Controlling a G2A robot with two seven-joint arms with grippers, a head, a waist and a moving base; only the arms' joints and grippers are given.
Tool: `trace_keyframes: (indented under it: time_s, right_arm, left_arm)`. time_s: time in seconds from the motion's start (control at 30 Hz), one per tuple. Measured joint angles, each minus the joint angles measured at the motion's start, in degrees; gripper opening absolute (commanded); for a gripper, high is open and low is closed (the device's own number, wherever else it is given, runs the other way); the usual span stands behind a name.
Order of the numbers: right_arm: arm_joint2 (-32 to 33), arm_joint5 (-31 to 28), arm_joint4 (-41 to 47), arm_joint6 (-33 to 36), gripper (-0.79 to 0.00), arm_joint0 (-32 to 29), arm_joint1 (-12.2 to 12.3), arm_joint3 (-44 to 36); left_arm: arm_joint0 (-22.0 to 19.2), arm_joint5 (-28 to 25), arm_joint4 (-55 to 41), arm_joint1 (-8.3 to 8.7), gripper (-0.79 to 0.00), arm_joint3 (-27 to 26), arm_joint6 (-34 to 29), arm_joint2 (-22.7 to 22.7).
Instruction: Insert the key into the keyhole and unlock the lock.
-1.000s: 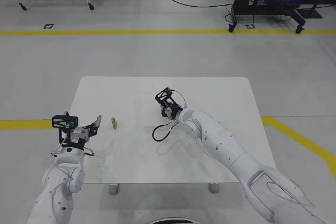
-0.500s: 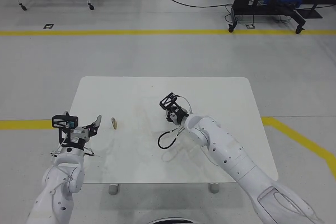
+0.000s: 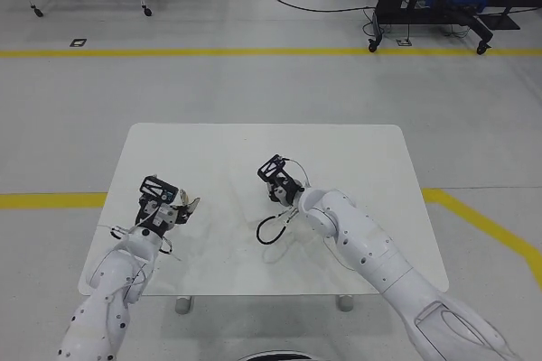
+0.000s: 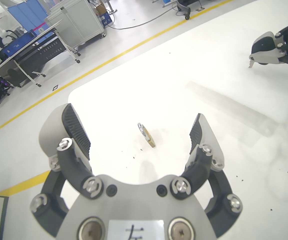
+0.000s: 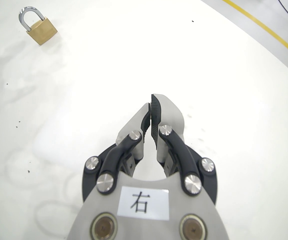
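lock [image 4: 146, 136] | just ahead of spread left end effector [image 4: 134, 115] | right end effector [image 5: 150, 104] clenched on key [image 4: 250, 64]

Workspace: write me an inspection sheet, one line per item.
Surface: white rounded-corner table, faintly smudged.
Job's things: brass padlock with steel shackle standing on the table; small silver key pinched in right gripper, tip poking out.
Clutter: dark specks on the tabletop.
Grippers: left gripper open, padlock just ahead of it, untouched; right shut on key, apart from padlock.
Cables: black cable loop at right wrist; black floor cable.
Surroundings: yellow floor line, wheeled benches.
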Motion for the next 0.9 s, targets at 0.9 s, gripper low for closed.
trace_keyframes:
  time_s: [0.9]
  right_arm:
    - [2.1,-8.6,6.7,-5.1,-0.785,2.4,-0.8,8.0]
  left_arm:
    - [-15.5,5.0,8.8,-4.01,0.000,15.3,-6.0,22.7]
